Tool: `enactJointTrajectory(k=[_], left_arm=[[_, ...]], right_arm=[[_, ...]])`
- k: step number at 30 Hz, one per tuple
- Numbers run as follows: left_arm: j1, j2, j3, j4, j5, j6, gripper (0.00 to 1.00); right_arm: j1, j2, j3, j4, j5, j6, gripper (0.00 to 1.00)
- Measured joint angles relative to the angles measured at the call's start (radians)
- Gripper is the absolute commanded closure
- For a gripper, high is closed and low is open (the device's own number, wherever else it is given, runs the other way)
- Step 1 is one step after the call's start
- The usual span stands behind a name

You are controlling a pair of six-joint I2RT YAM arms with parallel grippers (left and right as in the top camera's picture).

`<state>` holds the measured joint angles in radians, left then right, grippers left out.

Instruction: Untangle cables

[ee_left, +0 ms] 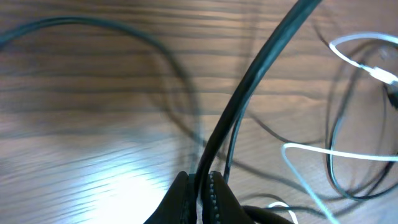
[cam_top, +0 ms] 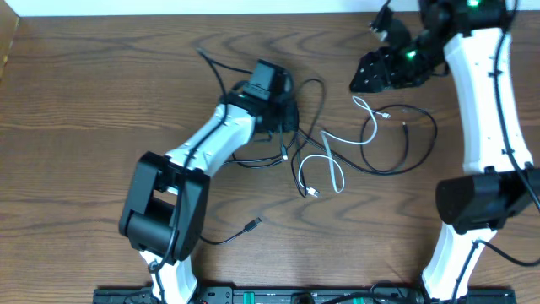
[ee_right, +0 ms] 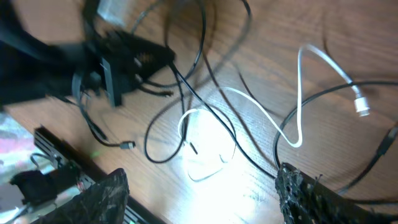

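Nearest the arm bases, a small black plug end (cam_top: 253, 223) lies on the wooden surface (cam_top: 76, 93) beside the left arm. Its thin cord trails back toward that arm.

A little farther in, the white cable (cam_top: 337, 175) winds across the middle of the surface. One plug sits at the near end of its narrow loop and the other lies farther off to the right. The black cables (cam_top: 419, 152) lie across and around it in wide loops, one of them curving out to the right. Where the strands cross, the blur makes it hard to tell whether they are knotted or only overlapping.

Beyond the white loop, the left gripper (ee_left: 200, 186) is pressed together on one black cable, which rises taut from between its fingers and away to the upper right.

Farthest back, the right gripper (ee_right: 202, 177) hangs above the right-hand loops with its fingers spread wide, holding nothing. The white cable's far plug lies on the surface below it.
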<state>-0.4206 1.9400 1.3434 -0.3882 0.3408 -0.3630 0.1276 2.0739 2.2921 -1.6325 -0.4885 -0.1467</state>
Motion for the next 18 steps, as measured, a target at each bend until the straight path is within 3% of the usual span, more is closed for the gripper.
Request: enactJointTrajectory(k=[8,18], left_arm=[[0.117,0.0,0.0,-0.047,0.105,-0.009,0.92],[0.159,0.0,0.0,-0.114,0.234,-0.027,0.93]], right_arm=[[0.088,0.103,0.0,0.003,0.028,0.001,0.3],[0.179,0.162,-0.003,0.049,0.074,0.046,0.29]])
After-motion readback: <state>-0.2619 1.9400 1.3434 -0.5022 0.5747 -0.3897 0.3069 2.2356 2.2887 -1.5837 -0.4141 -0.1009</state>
